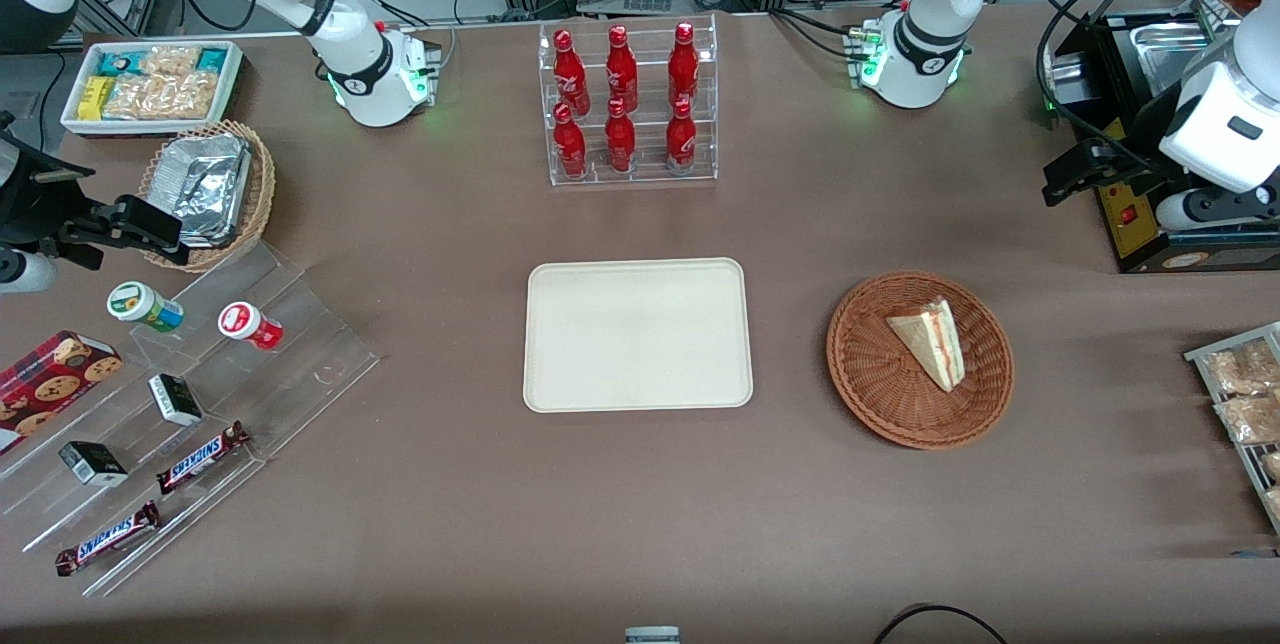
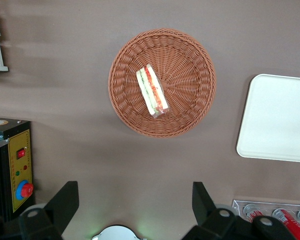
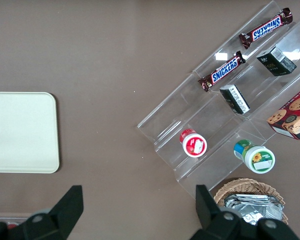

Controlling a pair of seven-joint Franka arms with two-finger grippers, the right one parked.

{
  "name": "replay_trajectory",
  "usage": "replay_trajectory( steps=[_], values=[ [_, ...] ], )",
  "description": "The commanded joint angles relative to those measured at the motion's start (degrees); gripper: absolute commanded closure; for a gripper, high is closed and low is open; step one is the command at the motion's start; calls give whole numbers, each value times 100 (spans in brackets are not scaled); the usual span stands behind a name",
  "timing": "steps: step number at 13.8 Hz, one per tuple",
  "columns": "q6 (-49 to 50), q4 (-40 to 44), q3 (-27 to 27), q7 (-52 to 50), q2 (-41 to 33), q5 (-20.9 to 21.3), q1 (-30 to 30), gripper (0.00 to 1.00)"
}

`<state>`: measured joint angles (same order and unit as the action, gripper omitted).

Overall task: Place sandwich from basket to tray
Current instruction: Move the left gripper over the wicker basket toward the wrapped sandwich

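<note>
The sandwich (image 1: 930, 339) (image 2: 151, 91), a pale triangular wedge with red and green filling on its cut edge, lies in the round reddish-brown wicker basket (image 1: 870, 374) (image 2: 190, 75). The flat cream tray (image 1: 637, 334) (image 2: 277, 120) sits beside the basket toward the parked arm's end, with nothing on it. My gripper (image 1: 1072, 174) (image 2: 135, 195) hangs high above the table, farther from the front camera than the basket and toward the working arm's end. Its fingers (image 2: 65, 200) stand wide open with nothing between them.
A black box with a red button (image 1: 1140, 224) (image 2: 17, 165) sits below the gripper. A wire rack of snack packets (image 1: 1245, 394) is nearer the camera. A clear rack of red bottles (image 1: 630, 104) stands farther back than the tray. A stepped acrylic stand (image 1: 200, 394) lies toward the parked arm's end.
</note>
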<state>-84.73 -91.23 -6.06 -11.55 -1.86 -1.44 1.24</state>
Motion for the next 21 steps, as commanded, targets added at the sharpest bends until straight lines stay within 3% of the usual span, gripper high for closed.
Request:
replay_trajectory(
  steps=[1,5,12,15,21],
  values=[
    [-26,-35,-1,30,-34,73,-19,0],
    [-228,-96,-1,74,37,82,-19,0],
    [-1289,-1737,8,-110,-507,100,-28,0],
    [-2133,-2555,-18,-891,-666,100,-194,0],
    [-3495,-3505,-71,-1525,-640,82,-230,0]
  ],
)
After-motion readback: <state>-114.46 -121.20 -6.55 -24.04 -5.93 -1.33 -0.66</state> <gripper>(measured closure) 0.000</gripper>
